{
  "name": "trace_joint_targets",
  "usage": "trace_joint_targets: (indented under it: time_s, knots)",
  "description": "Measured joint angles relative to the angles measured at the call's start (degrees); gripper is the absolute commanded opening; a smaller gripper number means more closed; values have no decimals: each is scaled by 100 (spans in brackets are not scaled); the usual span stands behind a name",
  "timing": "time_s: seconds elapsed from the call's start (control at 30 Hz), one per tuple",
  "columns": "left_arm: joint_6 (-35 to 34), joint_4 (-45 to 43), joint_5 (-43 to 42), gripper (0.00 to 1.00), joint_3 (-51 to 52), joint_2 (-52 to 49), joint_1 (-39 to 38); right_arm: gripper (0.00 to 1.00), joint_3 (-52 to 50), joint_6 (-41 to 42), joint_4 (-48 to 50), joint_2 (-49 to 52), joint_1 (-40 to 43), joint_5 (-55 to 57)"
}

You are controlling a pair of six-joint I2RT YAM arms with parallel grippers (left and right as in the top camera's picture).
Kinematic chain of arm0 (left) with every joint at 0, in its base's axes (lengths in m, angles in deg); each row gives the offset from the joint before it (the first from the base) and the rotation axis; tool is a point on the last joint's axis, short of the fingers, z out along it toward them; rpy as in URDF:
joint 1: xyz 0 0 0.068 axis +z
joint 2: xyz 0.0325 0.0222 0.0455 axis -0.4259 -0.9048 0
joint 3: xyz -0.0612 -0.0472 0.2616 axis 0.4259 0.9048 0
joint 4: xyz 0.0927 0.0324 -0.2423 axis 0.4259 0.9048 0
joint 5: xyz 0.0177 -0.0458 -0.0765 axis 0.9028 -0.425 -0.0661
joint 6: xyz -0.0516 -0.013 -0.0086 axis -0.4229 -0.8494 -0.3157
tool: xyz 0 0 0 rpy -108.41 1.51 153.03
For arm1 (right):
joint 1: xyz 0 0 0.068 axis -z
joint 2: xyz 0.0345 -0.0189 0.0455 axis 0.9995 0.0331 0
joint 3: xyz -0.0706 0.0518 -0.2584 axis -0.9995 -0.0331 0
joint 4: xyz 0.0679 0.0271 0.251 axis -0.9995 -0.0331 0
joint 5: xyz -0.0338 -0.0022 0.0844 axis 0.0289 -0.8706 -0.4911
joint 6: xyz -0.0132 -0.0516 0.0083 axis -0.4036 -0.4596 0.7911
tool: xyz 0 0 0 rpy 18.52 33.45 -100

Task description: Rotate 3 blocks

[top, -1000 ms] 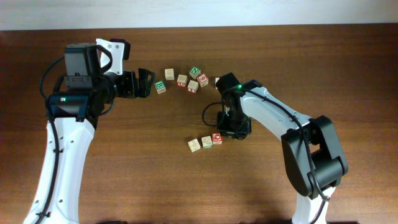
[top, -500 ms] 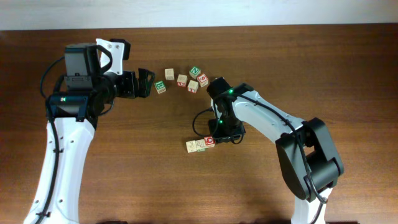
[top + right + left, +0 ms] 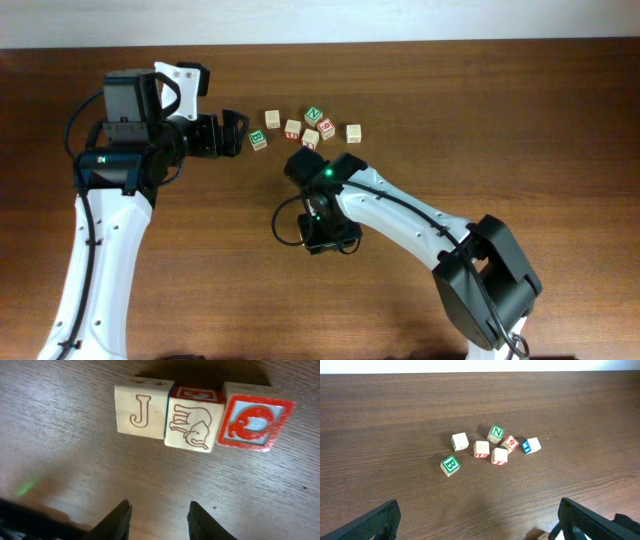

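The right claw (image 3: 160, 516) has its two fingers (image 3: 119, 521) apart, with only bare table (image 3: 75, 460) between them. Just their tips show, the rest cut off by the lower edge of the wrist view. Just ahead of the tips lie the three blocks (image 3: 195, 435) in a touching row, none gripped. The J block (image 3: 142, 407) is ahead-left, the elephant block (image 3: 194, 419) straight ahead, and the red-and-pale-blue block (image 3: 255, 420) ahead-right, its picture hard to read. From overhead the row is hidden under the right arm (image 3: 340, 195). Well apart from this claw, a loose cluster of seven other blocks (image 3: 499, 455) lies ahead of the left claw (image 3: 228, 134). That claw's fingers stand wide apart on nothing, and its own view shows only their tips at the bottom corners.
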Motion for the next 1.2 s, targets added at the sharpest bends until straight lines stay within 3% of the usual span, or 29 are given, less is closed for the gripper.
trace_joint_targets:
  time_s: [0.07, 0.17, 1.2]
  knots:
    - [0, 2, 2, 99, 0, 0, 0, 19, -153, 114, 291, 2, -39, 44]
    - [0, 0, 0, 99, 0, 0, 0, 10, -254, 249, 400, 9, -164, 68]
    - [-2, 0, 0, 99, 0, 0, 0, 9, -273, 409, 883, 413, -79, 236]
